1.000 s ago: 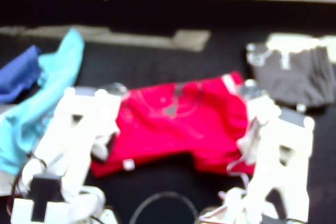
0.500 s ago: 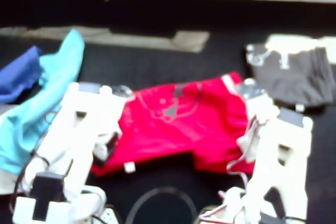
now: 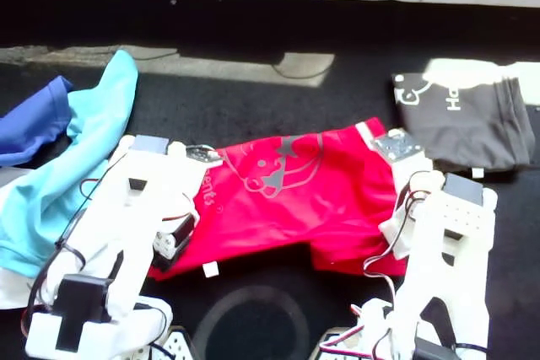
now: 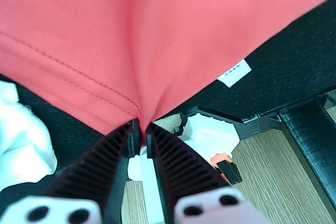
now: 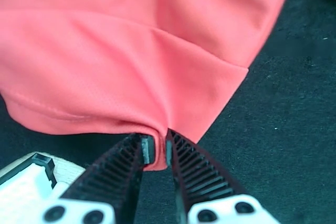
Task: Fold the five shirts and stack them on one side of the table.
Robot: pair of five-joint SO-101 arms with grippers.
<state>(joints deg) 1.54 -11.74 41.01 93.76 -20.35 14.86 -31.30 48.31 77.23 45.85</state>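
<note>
At the centre of the table [image 3: 253,99], the step in hand is judged to be a fold of the red shirt [image 3: 295,196], with both arms holding its near edge.

Method advised:
- Raise both pinches together and level, so the cloth lifts as one straight edge.
- Carry the edge toward twelve o'clock and lay it down flat before letting go.
- Keep the two holds well apart so the span between them is taut. Slack would crease the panel.

Left gripper [image 4: 140,129]: fingers [image 4: 113,156] pressed together on the stitched hem, with the cloth gathered into a ridge at the pinch.
Right gripper [image 5: 155,148]: fingers [image 5: 121,166] pinching a folded corner of the same shirt.

Condition of the red shirt: spread wide and partly doubled, lying wrinkled, with a printed motif on top toward twelve o'clock. A small white tag [image 3: 209,269] shows at its seven o'clock edge.

Other items: a grey shirt [image 3: 472,124] lies folded at two o'clock, a cyan shirt [image 3: 76,158] loose at nine o'clock, and a blue shirt [image 3: 34,120] at ten o'clock.
</note>
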